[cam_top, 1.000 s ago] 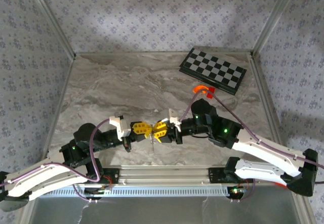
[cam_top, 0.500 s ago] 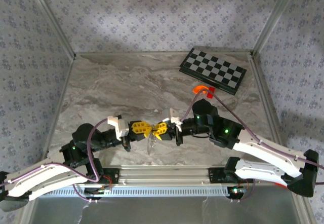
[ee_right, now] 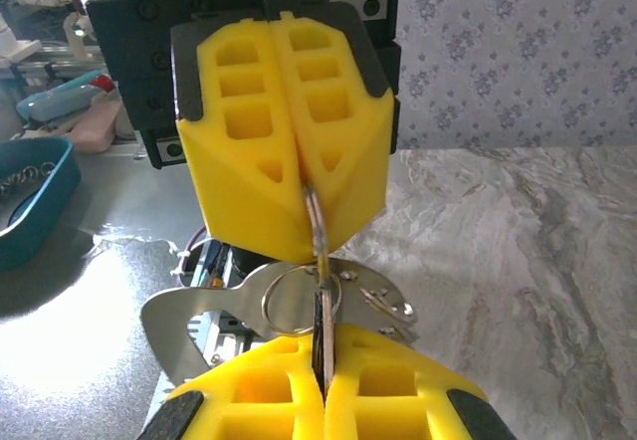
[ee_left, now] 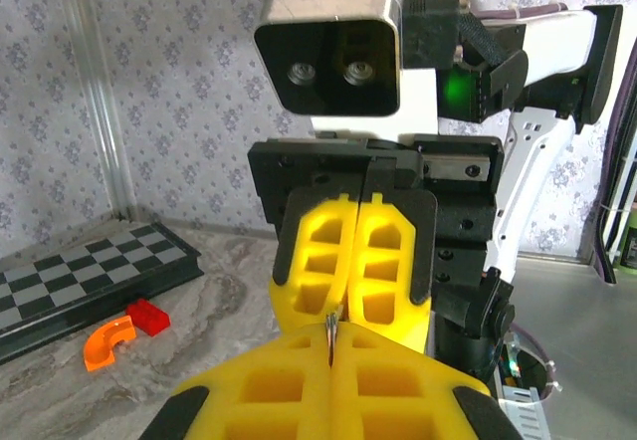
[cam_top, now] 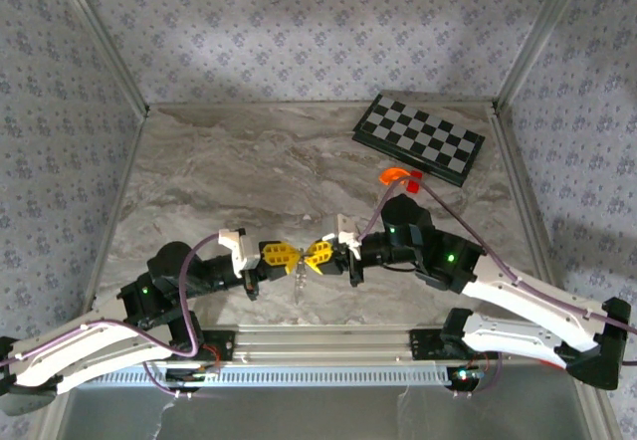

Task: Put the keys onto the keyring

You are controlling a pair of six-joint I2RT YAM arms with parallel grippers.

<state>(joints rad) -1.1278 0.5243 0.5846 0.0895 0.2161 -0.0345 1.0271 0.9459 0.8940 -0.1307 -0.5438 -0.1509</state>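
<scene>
Left tool (cam_top: 289, 256) comes first, reaching in from the left over the near tabletop (cam_top: 239, 171). Its yellow fingers are pressed together, as they were a second ago. From the right wrist those fingers (ee_right: 289, 151) pinch the thin wire of the keyring (ee_right: 288, 298), so the ring is held up off the marble.

Under the meeting point hang the keys (cam_top: 299, 281), clear of the surface. A second ago they already hung below the two tools; now they still dangle free. Close up, flat silver blades (ee_right: 189, 332) fan out on both sides of the ring.

Right tool (cam_top: 312, 255) is what changed. Its jaws stood slightly apart a second ago and are now fully closed, tip to tip with the left tool. In its own wrist view the fingers (ee_right: 320, 400) clamp a thin metal edge. That looks like one of the keys seen edge-on, though it could be the ring's own wire. From the left wrist, a sliver of metal (ee_left: 329, 327) bridges the two pairs of pads.

With both ends now gripped, threading can probably begin. No key can be confirmed as fully on the ring.

Further right, well apart, lie an orange piece (cam_top: 395, 174), a red block (cam_top: 413, 187) and a chessboard (cam_top: 419, 138).
</scene>
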